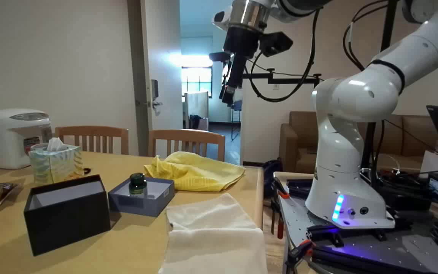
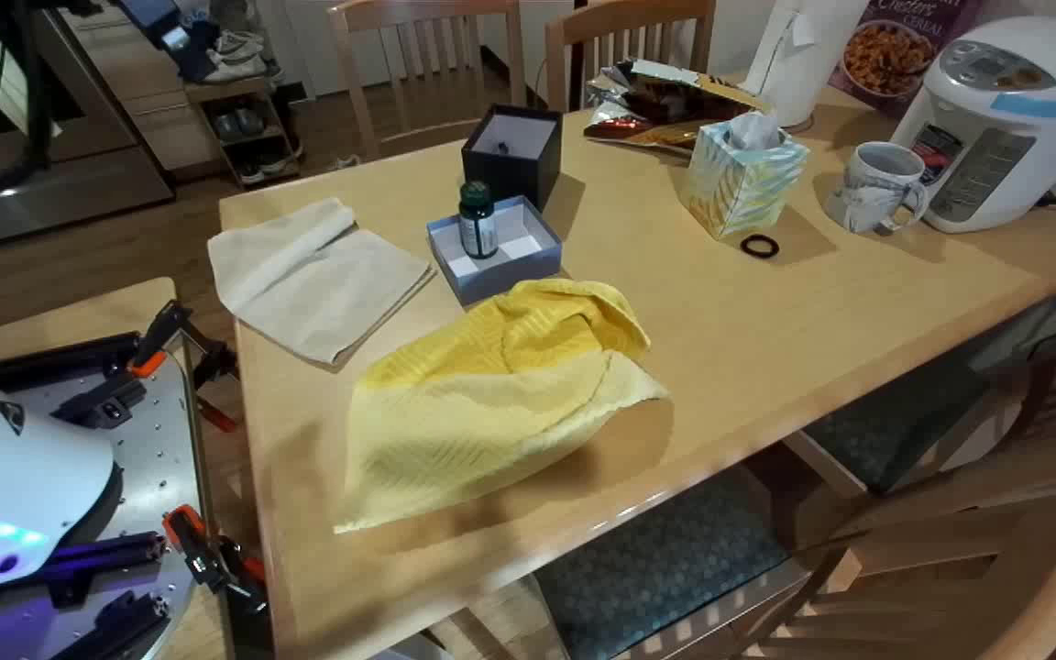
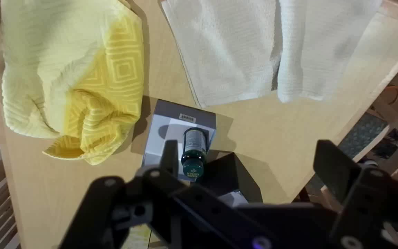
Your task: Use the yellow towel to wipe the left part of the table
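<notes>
"Yellow towel (image 2: 482, 412): picked up?"

"No, it lies rumpled on the worktop (image 2: 720, 321), just beside the shallow blue-grey box (image 1: 135, 204) with the green pill bottle (image 2: 478, 225) inside."

"And the tool (image 3: 249, 157)?"

"Spread wide, gripping nothing, well above the worktop."

"So how far along?"

"I'd say not started: grasping and wiping the left part seem still to do, though a wiped surface wouldn't show here."

On the tabletop (image 1: 135, 239), in an exterior view, a tray (image 1: 137, 206) holds a bottle (image 1: 138, 185); box (image 1: 69, 226) left of the tray, towel (image 1: 196, 176) behind-right, cloth (image 1: 213, 241) front-right.
</notes>
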### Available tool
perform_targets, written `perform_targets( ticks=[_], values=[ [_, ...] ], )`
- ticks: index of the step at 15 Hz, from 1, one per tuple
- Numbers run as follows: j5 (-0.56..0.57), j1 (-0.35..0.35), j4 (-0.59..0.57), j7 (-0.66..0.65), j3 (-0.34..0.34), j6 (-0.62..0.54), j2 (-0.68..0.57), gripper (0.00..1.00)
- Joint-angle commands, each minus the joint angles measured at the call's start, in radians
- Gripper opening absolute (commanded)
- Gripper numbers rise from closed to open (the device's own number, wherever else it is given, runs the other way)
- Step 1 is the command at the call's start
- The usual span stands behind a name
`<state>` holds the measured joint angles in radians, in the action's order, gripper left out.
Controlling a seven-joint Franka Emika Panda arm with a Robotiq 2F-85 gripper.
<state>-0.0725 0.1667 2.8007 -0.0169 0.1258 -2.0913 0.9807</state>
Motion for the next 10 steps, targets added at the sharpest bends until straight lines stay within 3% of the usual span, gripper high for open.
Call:
perform_targets(
  ticks=[1, 10],
  values=[
    [0.001, 0.001, 0.008, -0.001, -0.001, 0.011, -0.002, 1.00],
    [0.017, -0.007, 0.024, -0.007, 0.010, 0.020, -0.017, 1.00]
  ],
)
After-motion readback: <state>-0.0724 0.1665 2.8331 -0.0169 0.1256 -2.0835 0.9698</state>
